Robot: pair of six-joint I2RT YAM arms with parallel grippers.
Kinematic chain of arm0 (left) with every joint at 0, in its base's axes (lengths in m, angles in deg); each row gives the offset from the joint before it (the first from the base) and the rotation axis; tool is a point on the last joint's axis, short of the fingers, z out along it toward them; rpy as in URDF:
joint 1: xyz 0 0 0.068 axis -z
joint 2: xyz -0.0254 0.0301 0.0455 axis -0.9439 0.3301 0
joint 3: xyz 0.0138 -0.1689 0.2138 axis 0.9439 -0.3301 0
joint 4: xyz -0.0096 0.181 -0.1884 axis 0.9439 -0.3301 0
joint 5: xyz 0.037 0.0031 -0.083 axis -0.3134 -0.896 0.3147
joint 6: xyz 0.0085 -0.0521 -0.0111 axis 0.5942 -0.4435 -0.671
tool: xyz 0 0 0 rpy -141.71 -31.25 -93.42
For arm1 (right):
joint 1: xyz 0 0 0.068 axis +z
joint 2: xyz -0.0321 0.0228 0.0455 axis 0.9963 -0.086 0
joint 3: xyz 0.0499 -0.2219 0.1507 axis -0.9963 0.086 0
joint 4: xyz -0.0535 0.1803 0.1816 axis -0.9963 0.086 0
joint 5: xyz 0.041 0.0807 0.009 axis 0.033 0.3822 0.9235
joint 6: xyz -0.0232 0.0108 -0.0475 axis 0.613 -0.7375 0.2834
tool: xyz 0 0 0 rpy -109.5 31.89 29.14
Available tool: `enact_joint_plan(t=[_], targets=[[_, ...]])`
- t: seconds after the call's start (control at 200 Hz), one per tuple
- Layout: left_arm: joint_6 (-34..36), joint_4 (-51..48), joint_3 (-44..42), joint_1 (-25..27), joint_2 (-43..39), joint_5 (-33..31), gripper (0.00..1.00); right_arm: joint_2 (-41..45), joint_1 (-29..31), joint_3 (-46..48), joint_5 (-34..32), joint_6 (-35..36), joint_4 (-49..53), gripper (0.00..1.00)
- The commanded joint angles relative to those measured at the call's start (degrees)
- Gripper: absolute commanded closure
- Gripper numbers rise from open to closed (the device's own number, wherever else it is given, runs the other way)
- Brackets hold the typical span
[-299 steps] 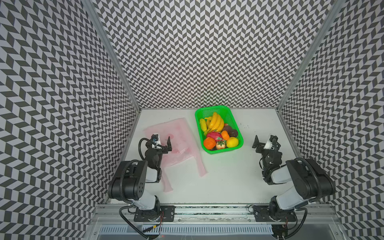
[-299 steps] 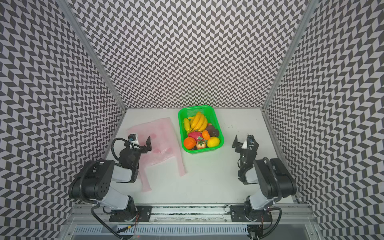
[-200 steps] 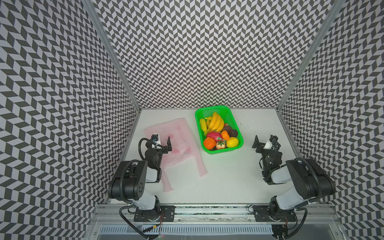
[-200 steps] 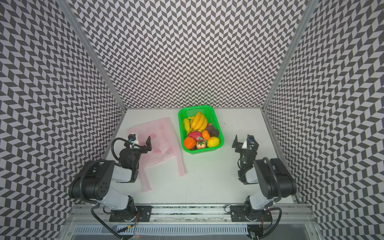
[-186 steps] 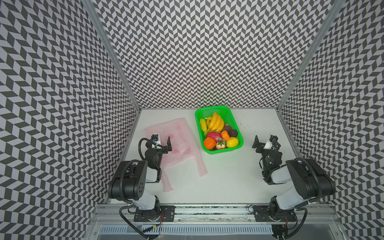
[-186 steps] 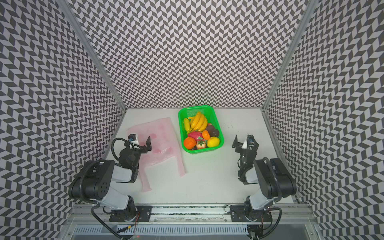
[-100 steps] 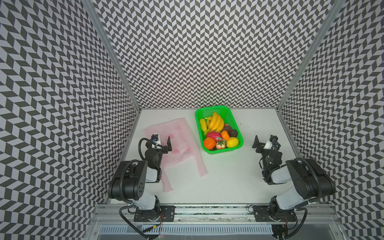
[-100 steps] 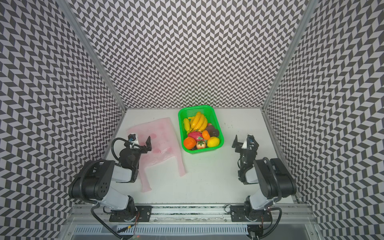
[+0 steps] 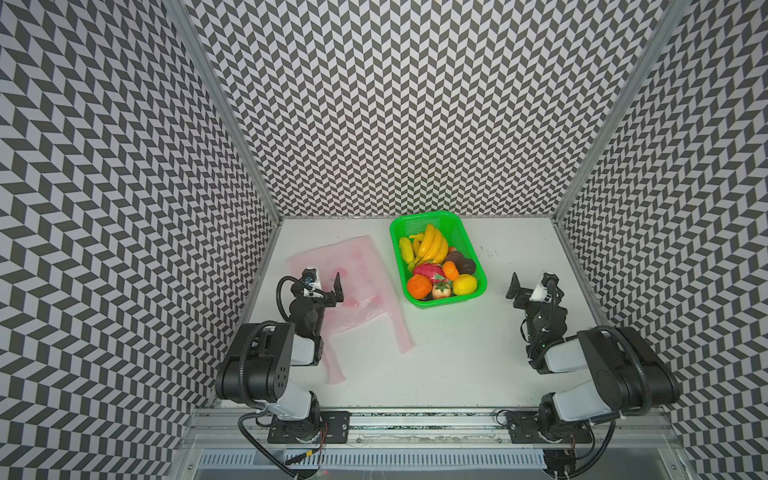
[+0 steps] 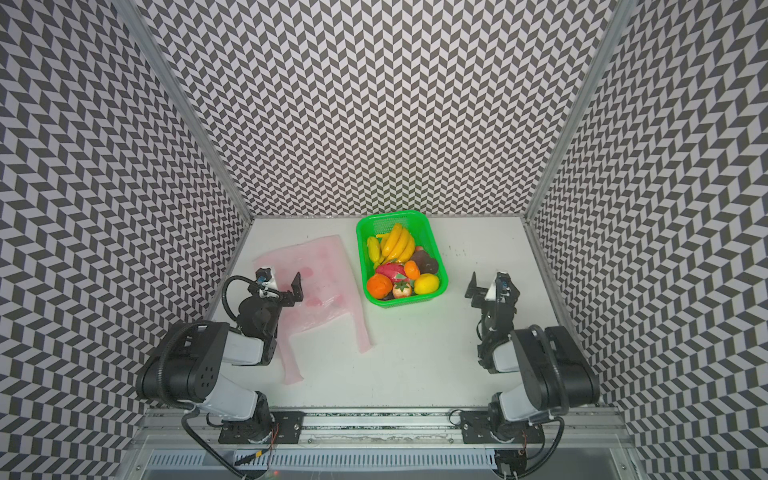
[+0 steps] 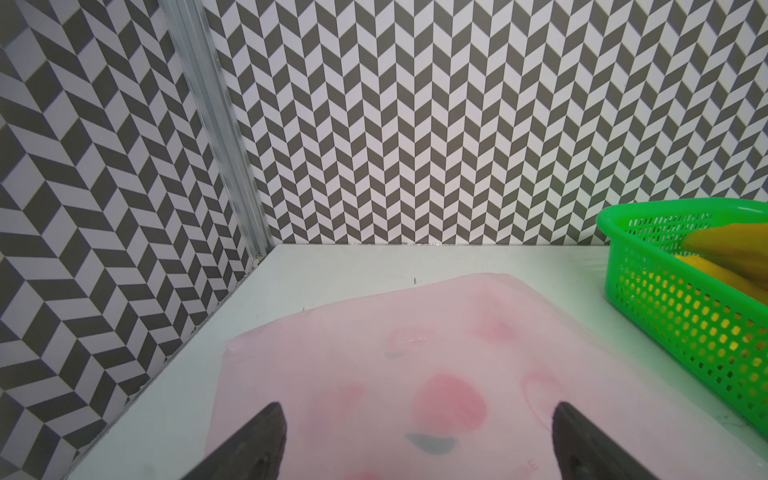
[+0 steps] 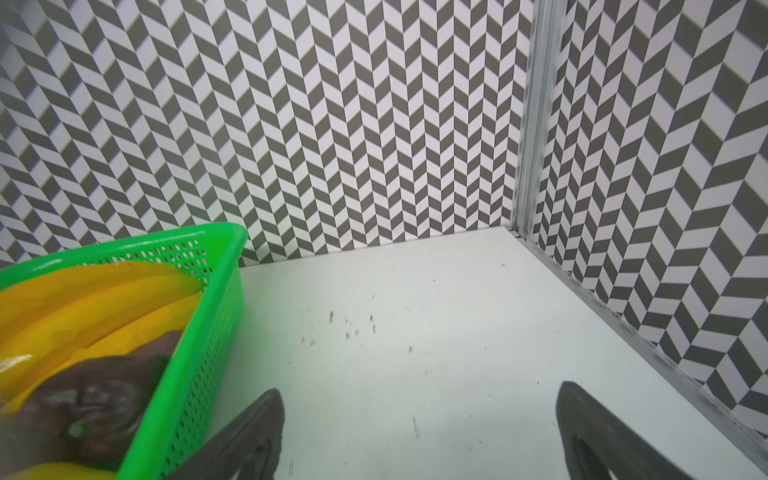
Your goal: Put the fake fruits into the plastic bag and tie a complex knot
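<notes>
The plastic bag [image 9: 353,266] [image 10: 320,259] [image 11: 415,345] lies flat and empty on the left of the table, its two handles [image 9: 405,336] trailing toward the front. The fake fruits [image 9: 434,262] [image 10: 399,259], among them bananas [image 12: 91,299], oranges, a dragon fruit, a strawberry, a lemon and a dark brown one [image 12: 91,399], fill the green basket. My left gripper [image 9: 324,283] [image 10: 280,284] [image 11: 417,411] hovers open over the bag's near part, holding nothing. Right of the basket, my right gripper [image 9: 534,284] [image 10: 489,286] [image 12: 419,395] stands open over bare table. No knot shows.
The green mesh basket [image 9: 419,217] [image 10: 390,216] [image 11: 665,212] [image 12: 124,245] stands at the back centre, just right of the bag. Patterned walls close in the white table [image 9: 457,353] on three sides. Both arm bases sit at the front edge.
</notes>
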Motion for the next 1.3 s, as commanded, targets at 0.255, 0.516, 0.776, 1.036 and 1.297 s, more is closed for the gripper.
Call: enact_joint_plan(t=[0.255,0.516,0.776,1.036,1.297], targets=[[-12.44,-27.8,8.63,0.76,-29.25,0.85,0.0,24.77,-0.15,-12.28,11.39,-5.02,31.17,0.01],[-16.57,-52.64,24.56,1.02,-37.18,12.61,0.0,29.81,0.61,-25.39,31.73,-13.75,55.46,0.01],[-6.56,-73.42,34.46,1.02,-42.84,21.26,0.0,29.49,13.93,-32.54,33.48,-11.06,69.79,0.01],[4.83,-84.11,32.5,1.04,-50.14,23.06,0.01,27.21,31.48,-31.46,29.72,-15.06,74.87,0.07],[13.26,-85.07,28.07,3.03,-52.75,16.05,0.01,20.99,49.19,-28.24,19.3,-19.41,74.35,0.14]])
